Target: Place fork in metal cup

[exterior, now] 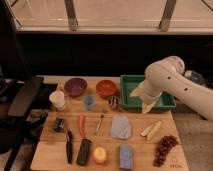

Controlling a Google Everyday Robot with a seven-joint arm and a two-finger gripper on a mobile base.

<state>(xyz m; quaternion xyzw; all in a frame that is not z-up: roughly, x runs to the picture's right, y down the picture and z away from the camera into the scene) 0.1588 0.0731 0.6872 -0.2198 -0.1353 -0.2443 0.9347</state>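
Observation:
The fork (100, 123) lies on the wooden table (50, 157) with its metal head toward the back. It is just in front of the small metal cup (113, 102), which stands upright between the pale blue cup (89, 102) and the green tray (162, 102). My gripper (147, 105) hangs at the end of the white arm over the tray's front edge. It is to the right of the metal cup and well apart from the fork, and nothing shows in it.
A white cup (58, 99), a purple bowl (75, 86) and an orange bowl (106, 88) stand at the back. An orange-red stick (81, 125), a black-handled utensil (69, 146), a grey cloth (120, 126), a blue sponge (126, 157), banana pieces (151, 130) and grapes (164, 147) lie in front.

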